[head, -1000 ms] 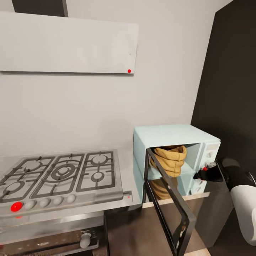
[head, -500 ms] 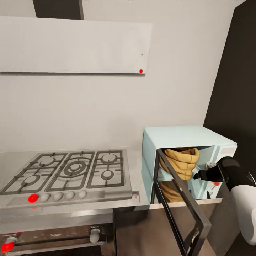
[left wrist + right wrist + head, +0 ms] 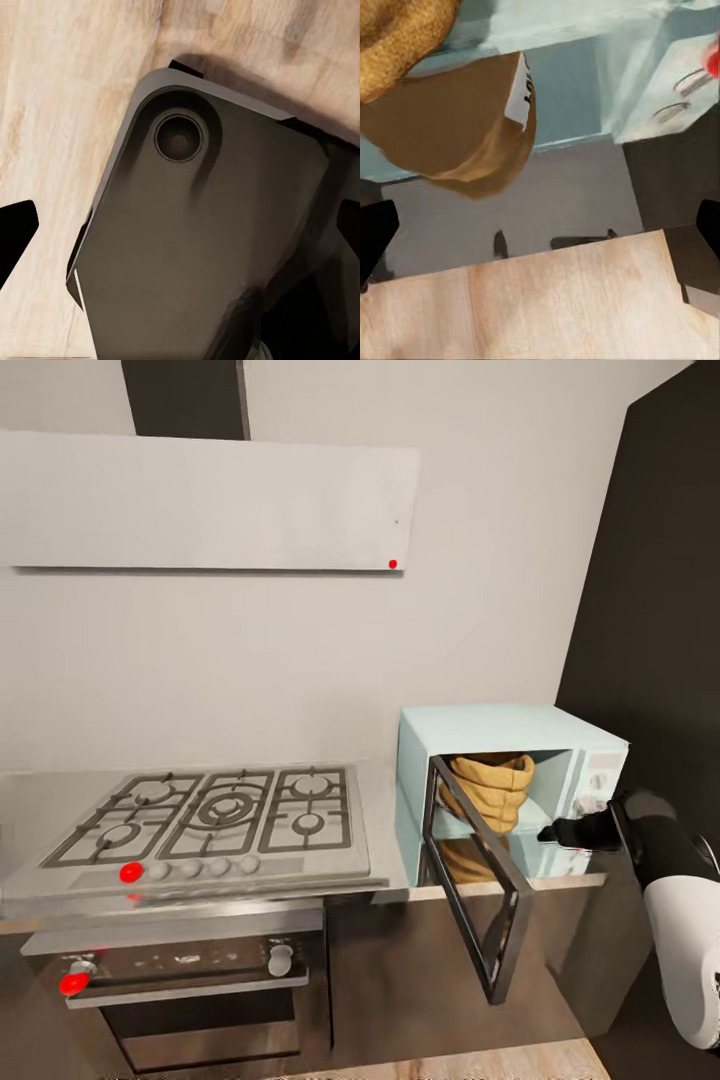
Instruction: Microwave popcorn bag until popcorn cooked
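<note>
The pale mint-blue microwave (image 3: 505, 725) stands on the grey countertop (image 3: 385, 830) with its black-framed door (image 3: 480, 890) swung wide open toward me. The tan popcorn bag (image 3: 492, 788) stands inside the cavity, rolled rim up. My right gripper (image 3: 560, 832) hovers open just in front of the cavity's right side, below the control panel (image 3: 600, 780), apart from the bag. In the right wrist view the bag (image 3: 457, 127) with its white band fills the near cavity, and nothing lies between the fingers. My left gripper (image 3: 180, 232) is open over the robot's dark base.
A grated gas hob (image 3: 220, 820) lies left of the microwave, over a dark built-in oven (image 3: 190, 970) with knobs. A pale range hood (image 3: 200, 500) hangs above. A tall dark cabinet (image 3: 660, 610) closes off the right side. Wooden floor (image 3: 450, 1065) shows below.
The head camera has pulled back, so the oven front and floor have come into view. The bag stays inside the microwave and the right gripper stays by the opening.
</note>
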Motion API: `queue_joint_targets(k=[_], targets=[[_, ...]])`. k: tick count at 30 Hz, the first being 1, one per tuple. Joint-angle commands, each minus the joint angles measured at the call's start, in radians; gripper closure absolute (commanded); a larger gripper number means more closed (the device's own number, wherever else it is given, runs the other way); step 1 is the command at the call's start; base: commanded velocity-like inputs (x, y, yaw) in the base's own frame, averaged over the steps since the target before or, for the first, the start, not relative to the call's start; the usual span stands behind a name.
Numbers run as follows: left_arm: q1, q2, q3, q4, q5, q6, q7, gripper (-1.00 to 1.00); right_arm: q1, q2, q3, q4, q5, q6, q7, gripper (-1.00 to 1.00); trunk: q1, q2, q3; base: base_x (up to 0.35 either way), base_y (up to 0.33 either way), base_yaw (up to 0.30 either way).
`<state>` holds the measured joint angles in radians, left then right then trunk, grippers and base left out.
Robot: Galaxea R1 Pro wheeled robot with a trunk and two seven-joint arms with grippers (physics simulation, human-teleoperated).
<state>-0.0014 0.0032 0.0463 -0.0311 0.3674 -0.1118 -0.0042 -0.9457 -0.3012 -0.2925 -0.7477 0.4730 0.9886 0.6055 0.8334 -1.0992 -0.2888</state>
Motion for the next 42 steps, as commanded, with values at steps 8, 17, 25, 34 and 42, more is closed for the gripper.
queue_joint_targets(k=[8, 17, 25, 34, 42], targets=[[0.000, 0.000, 0.004, 0.000, 0.001, -0.002, 0.000, -1.00, -0.001, 0.044, -0.005, -0.121, -0.184, -0.080, 0.017, -1.00, 0.000, -0.001, -0.001, -0.011, 0.000, 0.000], [0.000, 0.000, 0.004, 0.000, 0.002, -0.002, 0.000, -1.00, 0.001, 0.085, -0.004, -0.077, -0.204, -0.296, 0.018, -1.00, 0.000, -0.001, -0.001, 0.000, 0.000, 0.000], [0.000, 0.001, 0.004, 0.000, 0.002, -0.002, 0.000, -1.00, 0.098, 0.089, -0.004, -0.066, -0.208, -0.449, 0.009, -1.00, 0.000, -0.001, -0.001, 0.000, 0.000, 0.000], [0.000, 0.001, 0.004, 0.000, 0.002, -0.002, 0.000, -1.00, 0.102, 0.091, -0.004, 0.007, -0.213, -0.580, 0.006, -1.00, 0.000, -0.001, -0.001, 0.000, 0.000, 0.000], [0.000, 0.000, 0.004, -0.001, 0.001, -0.002, 0.000, -1.00, 0.102, 0.097, -0.007, 0.008, -0.211, -0.588, 0.004, -1.00, 0.000, -0.001, -0.001, 0.000, 0.000, 0.000]])
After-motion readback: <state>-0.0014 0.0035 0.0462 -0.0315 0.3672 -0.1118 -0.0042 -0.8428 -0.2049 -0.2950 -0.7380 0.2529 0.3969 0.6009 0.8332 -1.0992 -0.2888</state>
